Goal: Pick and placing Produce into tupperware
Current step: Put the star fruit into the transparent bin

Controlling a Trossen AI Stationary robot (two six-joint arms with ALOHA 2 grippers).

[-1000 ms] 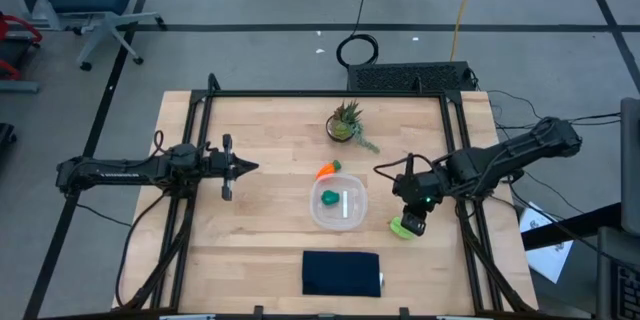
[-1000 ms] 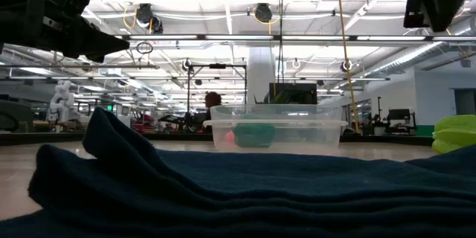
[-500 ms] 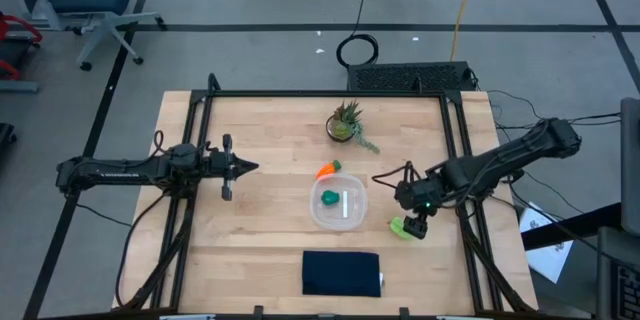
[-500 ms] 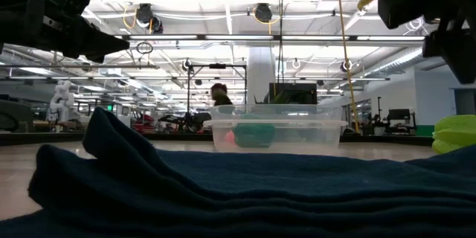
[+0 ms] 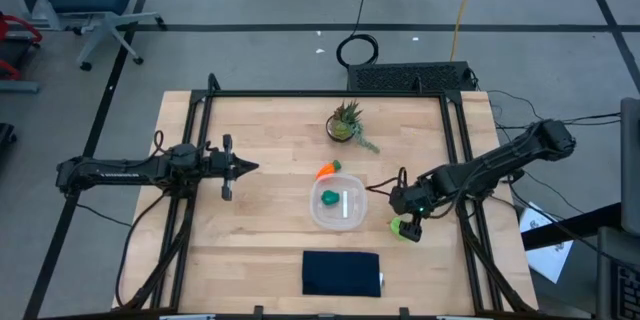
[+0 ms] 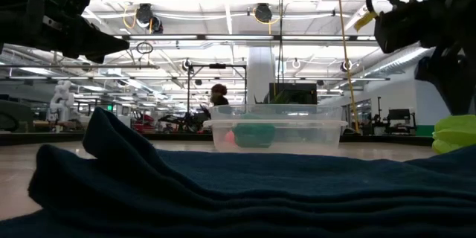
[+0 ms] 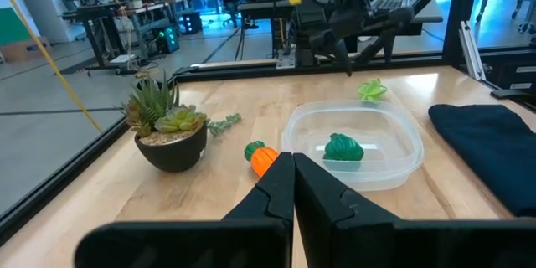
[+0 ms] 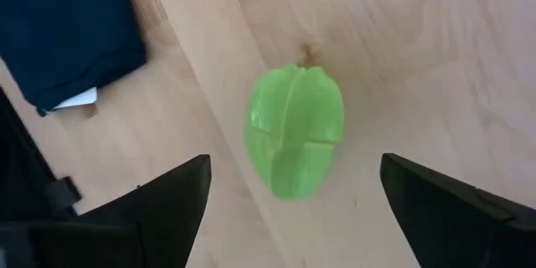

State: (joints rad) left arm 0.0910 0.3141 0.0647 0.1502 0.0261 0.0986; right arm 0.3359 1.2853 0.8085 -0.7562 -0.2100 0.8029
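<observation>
Lowered since a second ago, right gripper (image 5: 409, 222) hangs over the yellow-green leaf piece (image 5: 402, 227) beside the tupperware (image 5: 338, 207); its wrist view alone shows fingers (image 8: 172, 198) spread, piece (image 8: 294, 131) untouched between.

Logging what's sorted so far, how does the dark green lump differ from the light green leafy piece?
The dark green lump lies inside the tupperware; the light green leafy piece lies on the bare table, outside it. The lump is darker and rounder, the leafy piece paler and ridged. Both are small toy produce.
</observation>
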